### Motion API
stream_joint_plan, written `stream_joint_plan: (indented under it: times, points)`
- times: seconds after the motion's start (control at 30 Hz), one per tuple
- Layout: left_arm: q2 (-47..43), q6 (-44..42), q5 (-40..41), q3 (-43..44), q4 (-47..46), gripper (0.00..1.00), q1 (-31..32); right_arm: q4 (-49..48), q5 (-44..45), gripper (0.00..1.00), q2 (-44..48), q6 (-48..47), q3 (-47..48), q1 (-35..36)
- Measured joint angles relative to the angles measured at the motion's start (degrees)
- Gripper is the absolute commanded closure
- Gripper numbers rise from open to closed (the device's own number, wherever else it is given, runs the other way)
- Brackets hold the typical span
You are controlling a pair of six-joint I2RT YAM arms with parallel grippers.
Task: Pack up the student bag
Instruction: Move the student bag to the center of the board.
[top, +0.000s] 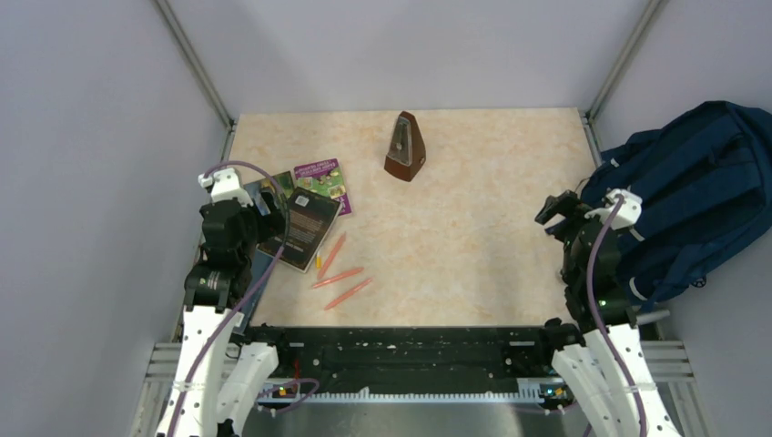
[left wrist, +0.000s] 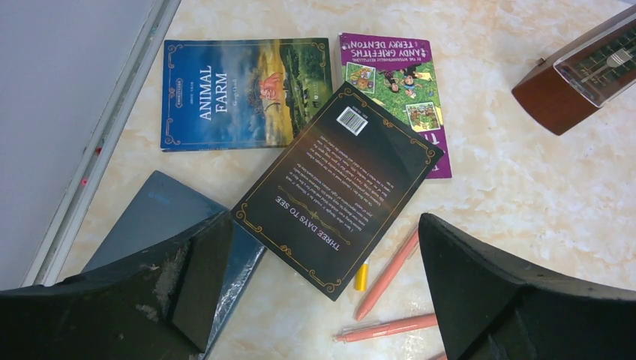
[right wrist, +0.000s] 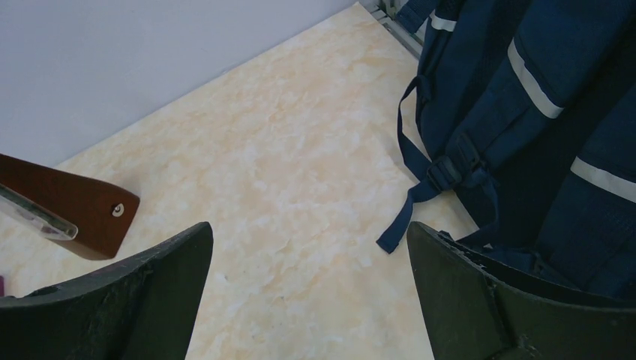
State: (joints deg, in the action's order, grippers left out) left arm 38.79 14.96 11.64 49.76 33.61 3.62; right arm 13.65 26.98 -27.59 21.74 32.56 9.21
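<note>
Left wrist view: the left claw (left wrist: 324,225) is spread wide, with nothing gripped between its fingers. Directly below the gap lies a black paperback, "Three Days to See" (left wrist: 337,187), back cover up and turned at an angle. Its far corner overlaps two books lying beyond the claw: "Animal Farm" (left wrist: 225,94) ahead to the left and a purple Andy Griffiths and Terry Denton book (left wrist: 394,75) ahead to the right. A slate-blue notebook (left wrist: 161,217) sits under the left finger, its edge meeting the paperback. Salmon-pink pens (left wrist: 386,274) lie close to the right finger, and a small yellow piece (left wrist: 361,276) shows at the paperback's edge. A wooden metronome (left wrist: 581,75) stands well ahead to the right.

In the right wrist view, the right claw (right wrist: 307,229) is also spread and empty, over the bare marbled table (right wrist: 300,150). The student bag (right wrist: 540,112) lies just to the right of this claw, beside its right finger. A loose strap (right wrist: 405,210) trails from it onto the table. In the top external view the bag is slumped at the table's right edge against the wall.
</note>
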Motion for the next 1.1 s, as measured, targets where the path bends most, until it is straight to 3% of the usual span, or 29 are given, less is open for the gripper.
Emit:
stream_joint_plan:
  times: [0.3,0.77,0.9,1.1]
  points:
    - [-0.15,-0.13,0.7,-0.72,-0.17,0.02,0.0,-0.37,5.03,0.01,-3.08,-0.09,0.0,0.02]
    - [0.39,-0.2,0.66,-1.14,-0.17,0.02,-0.11,-1.75,36.52,0.02,-16.41,-6.45,6.86,0.04]
    - [0.5,-0.24,0.0,-1.25,-0.26,0.02,-0.11,-4.28,39.85,0.02,-16.35,-9.99,9.05,-0.79]
    - [0.48,-0.28,-0.2,-1.7,-0.72,0.02,-0.17,-4.22,37.38,0.01,-12.85,-10.03,12.13,-8.39]
